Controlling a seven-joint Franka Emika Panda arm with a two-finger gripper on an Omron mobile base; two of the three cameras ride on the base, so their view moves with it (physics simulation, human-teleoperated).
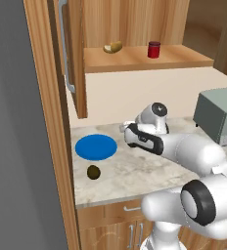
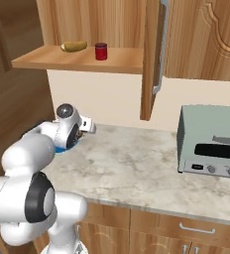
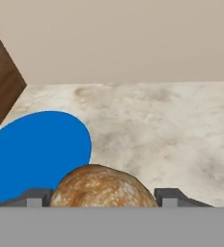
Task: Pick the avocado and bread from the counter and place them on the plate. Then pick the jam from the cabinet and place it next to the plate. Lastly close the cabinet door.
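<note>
The bread (image 3: 102, 188), a round orange-brown crusty ball, sits between my two finger tips in the hand view, and my gripper (image 3: 102, 195) is shut on it. The hand hangs just right of the blue plate (image 1: 96, 147), with the gripper (image 1: 123, 128) pointing towards it. In the hand view the plate (image 3: 34, 152) lies ahead and to the left on the marbled counter (image 3: 172, 130). The dark olive avocado (image 1: 93, 172) rests on the counter in front of the plate. On the shelf of the open cabinet stands the red jam (image 1: 154, 49), also in the right base view (image 2: 101, 51).
A yellowish-tan curved lump (image 1: 113, 47) lies on the shelf left of the jam. The open cabinet door (image 1: 74, 58) with its silver handle juts out above the plate's left side. A grey toaster oven (image 1: 218, 114) stands on the counter to the right.
</note>
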